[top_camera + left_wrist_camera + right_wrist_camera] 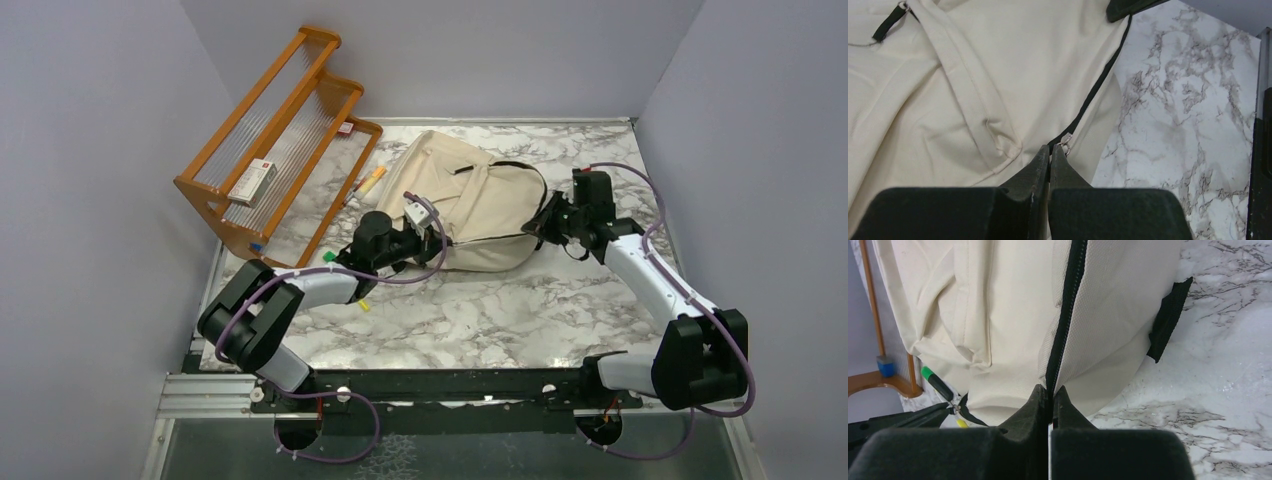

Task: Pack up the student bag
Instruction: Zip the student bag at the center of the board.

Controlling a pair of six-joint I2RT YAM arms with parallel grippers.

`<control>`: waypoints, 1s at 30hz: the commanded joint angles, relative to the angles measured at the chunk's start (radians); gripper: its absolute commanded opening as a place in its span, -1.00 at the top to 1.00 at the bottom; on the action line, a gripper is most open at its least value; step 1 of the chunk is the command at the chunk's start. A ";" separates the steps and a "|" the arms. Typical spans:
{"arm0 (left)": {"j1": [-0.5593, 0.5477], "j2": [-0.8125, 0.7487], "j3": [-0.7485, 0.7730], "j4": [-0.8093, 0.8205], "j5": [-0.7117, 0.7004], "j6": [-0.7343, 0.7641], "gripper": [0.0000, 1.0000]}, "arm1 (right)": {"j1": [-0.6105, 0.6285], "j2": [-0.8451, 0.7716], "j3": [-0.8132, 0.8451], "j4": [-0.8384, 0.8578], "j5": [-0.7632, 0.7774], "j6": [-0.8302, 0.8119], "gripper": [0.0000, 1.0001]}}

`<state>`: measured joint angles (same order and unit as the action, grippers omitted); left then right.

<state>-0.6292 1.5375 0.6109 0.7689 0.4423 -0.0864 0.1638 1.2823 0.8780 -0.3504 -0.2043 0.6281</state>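
Cream canvas student bag [470,195] lies flat on the marble bench [520,310], left gripper [1050,150] pinched shut on the zipper pull [1064,146], right gripper [1050,390] clamped shut on the bag's edge (anchor side), so drag the pull along the black zipper track [1068,305] with the fabric held taut.
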 commanded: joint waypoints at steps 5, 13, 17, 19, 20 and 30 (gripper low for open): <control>0.074 -0.008 0.019 -0.205 -0.195 0.053 1.00 | -0.071 -0.044 -0.001 -0.021 0.127 -0.057 0.99; 0.088 0.019 0.058 -0.249 -0.230 0.082 1.00 | -0.079 -0.052 -0.009 -0.025 0.109 -0.068 0.99; 0.088 0.022 0.078 -0.234 -0.138 0.147 0.96 | -0.081 -0.065 -0.025 0.013 0.055 -0.086 0.99; 0.088 0.003 0.069 -0.198 -0.125 0.168 0.81 | -0.081 -0.070 -0.037 0.042 0.001 -0.103 0.99; 0.088 -0.008 0.066 -0.179 -0.127 0.179 0.71 | -0.081 -0.072 -0.042 0.050 -0.021 -0.109 0.98; 0.104 -0.069 0.127 -0.163 -0.195 0.136 -0.26 | -0.080 -0.107 -0.048 0.003 0.061 -0.102 0.89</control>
<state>-0.5385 1.5162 0.6868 0.5842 0.3027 0.0746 0.0902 1.2133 0.8230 -0.3405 -0.2214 0.5396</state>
